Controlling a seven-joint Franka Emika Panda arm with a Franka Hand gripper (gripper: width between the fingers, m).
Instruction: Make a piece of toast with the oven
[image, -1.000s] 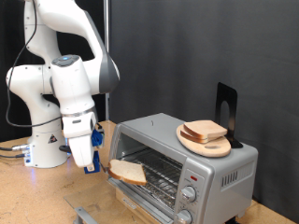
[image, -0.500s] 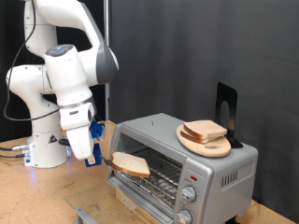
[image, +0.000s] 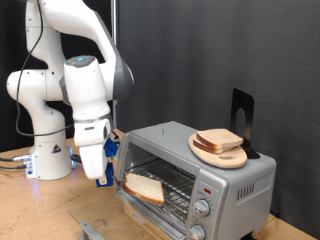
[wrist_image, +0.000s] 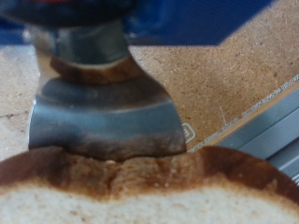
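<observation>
Dark curtain behind; wooden surface (image: 25, 205) below, pale and speckled. White arm (image: 70, 70) rises at the exterior view's left, bent over and reaching down towards the middle.

Oven (image: 200, 170) sits at the exterior view's right, silver-grey, door dropped open towards the front, wire rack (image: 175, 185) showing inside. Round knobs (image: 203, 210) stacked on its right panel, small red mark above them. Rack itself looks bare apart from what pokes in at the mouth.

On the oven's roof: round wooden plate (image: 218, 152) carrying more bread slices (image: 218, 140), stacked. Black upright stand (image: 242, 120) just behind the plate.

Gripper (image: 116, 178) hangs at the oven's open mouth, blue-trimmed, just left of the door opening. Piece of toast (image: 146, 186) sits by one crust edge on a spatula in the jaws, which are about half open; slice held roughly flat, its free end over the front of the rack. Cannot tell whether it touches the wires.

Wrist view: metal spatula blade reaching under the brown crust of the toast (wrist_image: 149, 191), pale crumb below; wooden surface and a grey edge beyond, blurred.
</observation>
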